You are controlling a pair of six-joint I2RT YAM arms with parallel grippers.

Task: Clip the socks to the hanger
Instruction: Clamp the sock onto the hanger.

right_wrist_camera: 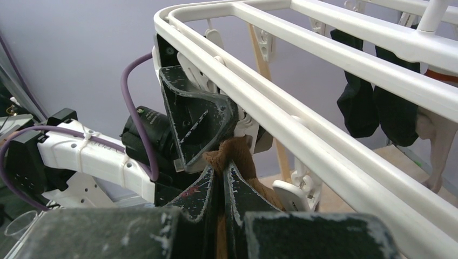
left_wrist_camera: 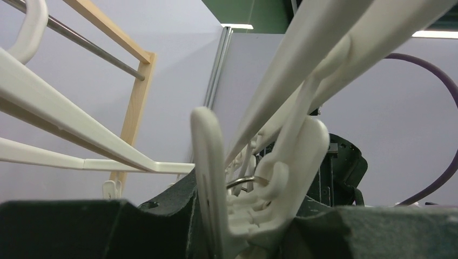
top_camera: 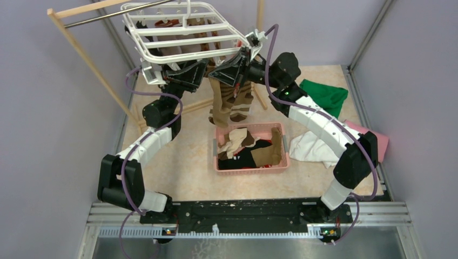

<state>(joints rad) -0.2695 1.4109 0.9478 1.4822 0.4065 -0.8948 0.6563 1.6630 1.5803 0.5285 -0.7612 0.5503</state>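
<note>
Right gripper [right_wrist_camera: 222, 175] has its two dark fingers pressed almost together on the top edge of a brown sock [right_wrist_camera: 237, 156]. A small fold of the fabric pokes up past the fingertips. Just left of it and nearly touching, the left gripper [left_wrist_camera: 243, 213] is opening around a white clip [left_wrist_camera: 270, 183], whose two halves stand up between the finger pads. The clip dangles from the near bar of the hanger [right_wrist_camera: 335, 135], and the sock's edge sits right under it, close to the clip's lower end. Whether the clip has taken hold of the sock cannot be told.

From overhead, the sock hangs down from the two grippers in brown and cream folds, its foot ending just beyond the far rim of a pink basket [top_camera: 251, 170]. The hanger tilts above both wrists, hooked on the metal rod [top_camera: 108, 16] of a wooden rack [top_camera: 86, 54] at the far left. Black socks [right_wrist_camera: 372, 102] hang clipped along its far side.

Loose socks [top_camera: 254, 151] in cream, black and brown lie heaped in the basket at the middle of the table. To the right of the basket lie a white cloth [top_camera: 310, 148], a green cloth [top_camera: 327, 94] farther back, and a pink cloth [top_camera: 382, 141] at the right edge.
</note>
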